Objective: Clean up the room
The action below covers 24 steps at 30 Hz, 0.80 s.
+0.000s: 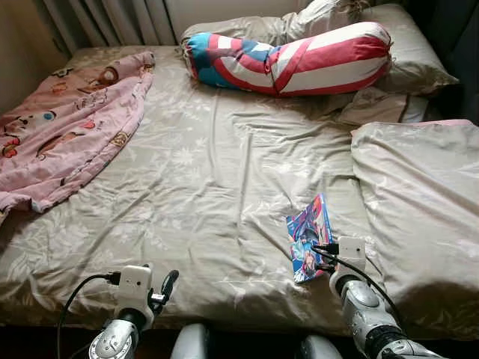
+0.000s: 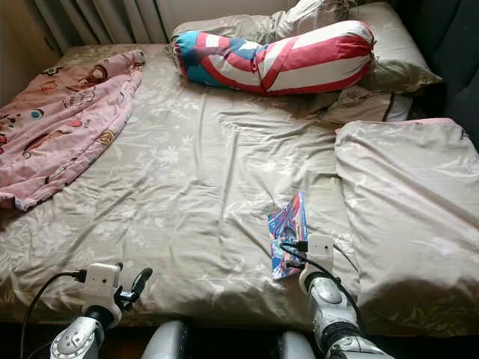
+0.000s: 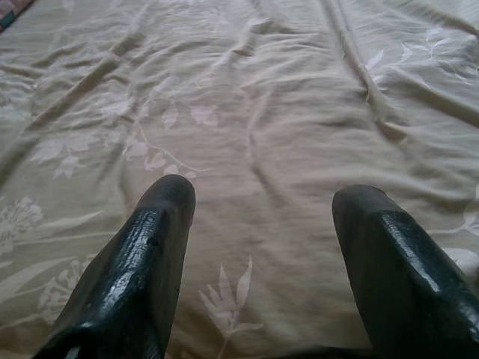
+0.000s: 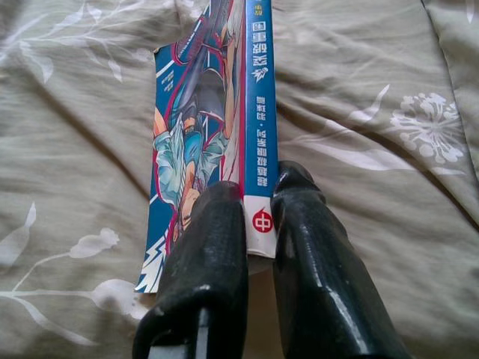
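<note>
You have the right gripper (image 4: 260, 217) at the near edge of the bed (image 1: 224, 172), its two black fingers (image 4: 206, 262) pinched onto the spine end of a manga book (image 4: 202, 142). The book has a blue spine with printed characters and an illustrated cover; it lies on the beige floral bedsheet (image 3: 247, 112), just left of a folded beige duvet (image 1: 419, 202) that covers the right part of the bed. Whether the book is lifted clear of the sheet cannot be told. Your left gripper (image 3: 258, 224) hovers low over bare sheet at the near left edge, fingers set wide apart and holding nothing. A pink patterned blanket (image 1: 67, 127) lies bunched along the left side of the bed. At the head end, a red, white and blue bolster pillow (image 1: 292, 60) rests against beige pillows (image 1: 412, 52).
</note>
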### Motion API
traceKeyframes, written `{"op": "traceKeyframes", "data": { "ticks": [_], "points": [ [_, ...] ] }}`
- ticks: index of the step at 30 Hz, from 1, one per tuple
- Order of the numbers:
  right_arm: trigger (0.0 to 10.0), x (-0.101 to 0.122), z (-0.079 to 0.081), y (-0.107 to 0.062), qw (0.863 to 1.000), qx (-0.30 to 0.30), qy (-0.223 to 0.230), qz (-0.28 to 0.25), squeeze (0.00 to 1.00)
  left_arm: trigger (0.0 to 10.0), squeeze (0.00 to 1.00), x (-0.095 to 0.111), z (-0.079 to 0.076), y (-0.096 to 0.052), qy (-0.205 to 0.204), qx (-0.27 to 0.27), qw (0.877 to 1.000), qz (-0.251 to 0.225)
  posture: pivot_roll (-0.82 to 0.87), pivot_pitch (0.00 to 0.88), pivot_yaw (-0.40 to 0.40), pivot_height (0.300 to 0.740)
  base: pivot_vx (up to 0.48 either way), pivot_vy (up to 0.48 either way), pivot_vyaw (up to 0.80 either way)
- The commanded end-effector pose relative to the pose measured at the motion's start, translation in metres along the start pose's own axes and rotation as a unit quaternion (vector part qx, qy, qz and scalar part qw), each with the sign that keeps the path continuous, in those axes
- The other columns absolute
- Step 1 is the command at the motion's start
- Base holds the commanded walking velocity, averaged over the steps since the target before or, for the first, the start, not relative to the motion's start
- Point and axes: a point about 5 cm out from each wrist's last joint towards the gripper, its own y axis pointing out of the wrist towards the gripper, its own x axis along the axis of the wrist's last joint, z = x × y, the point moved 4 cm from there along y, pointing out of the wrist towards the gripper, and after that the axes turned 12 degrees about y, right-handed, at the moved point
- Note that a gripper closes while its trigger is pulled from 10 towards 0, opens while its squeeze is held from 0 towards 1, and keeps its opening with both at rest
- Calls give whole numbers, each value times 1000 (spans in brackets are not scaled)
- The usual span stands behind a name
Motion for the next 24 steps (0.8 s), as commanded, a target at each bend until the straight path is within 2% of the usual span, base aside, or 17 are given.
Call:
{"op": "traceKeyframes", "data": {
  "ticks": [1, 9, 10, 11, 12, 14, 15, 19, 20, 21, 23, 24],
  "points": [
    [10000, -10, -4, -2, 1000, -9, -5, 14, 0, 10000, 0, -6, 1, -3, 7, -3, 1000, 14, 61, 173, 55, 647, 0, 0, 0],
    [10000, -8, -9, -2, 1000, -18, -8, 11, 0, 10000, 0, -7, 1, -3, 8, -2, 1000, 18, 61, 174, 56, 647, 0, 0, 0],
    [10000, -7, -10, -2, 1000, -21, -11, 11, 86, 10000, 0, -7, 1, -3, 8, -2, 1000, 18, 61, 174, 56, 647, 0, 0, 0],
    [10000, -7, -10, -2, 1000, -22, -12, 10, 86, 10000, 0, -7, 1, -3, 8, -2, 1000, 18, 61, 174, 56, 647, 0, 0, 0],
    [10000, -5, -12, -2, 1000, -25, -13, 6, 416, 10000, 0, -7, 1, -3, 8, -1, 1000, 18, 62, 176, 56, 647, 0, 0, 0],
    [10000, -4, -13, -2, 1000, -28, -12, 4, 420, 10000, 0, -7, 1, -3, 7, -1, 1000, 18, 60, 175, 56, 647, 0, 0, 0],
    [10000, -3, -14, -2, 999, -32, -12, 3, 514, 10000, 0, -7, 1, -2, 7, -1, 1000, 18, 60, 175, 56, 647, 0, 0, 0],
    [10000, -2, -17, -2, 999, -39, -12, 0, 525, 10000, 0, -7, 1, -2, 6, -1, 1000, 18, 61, 174, 56, 647, 0, 0, 0],
    [10000, 4, -26, -3, 998, -63, -17, -12, 875, 10000, 0, -6, 0, -1, 6, -1, 1000, 17, 59, 172, 55, 647, 0, 0, 0],
    [10000, 7, -33, -4, 996, -81, -16, -19, 1000, 10000, 0, -6, 0, -1, 5, -1, 1000, 17, 59, 172, 55, 647, 0, 0, 0],
    [10000, 14, -48, -6, 992, -121, -9, -34, 1000, 10000, 0, -5, -1, 1, 4, -1, 1000, 16, 55, 170, 53, 647, 0, 0, 0],
    [10000, 14, -48, -6, 992, -121, -9, -34, 1000, 10000, 0, -5, -1, 1, 4, -1, 1000, 16, 55, 170, 53, 647, 0, 0, 0]
  ]
}}
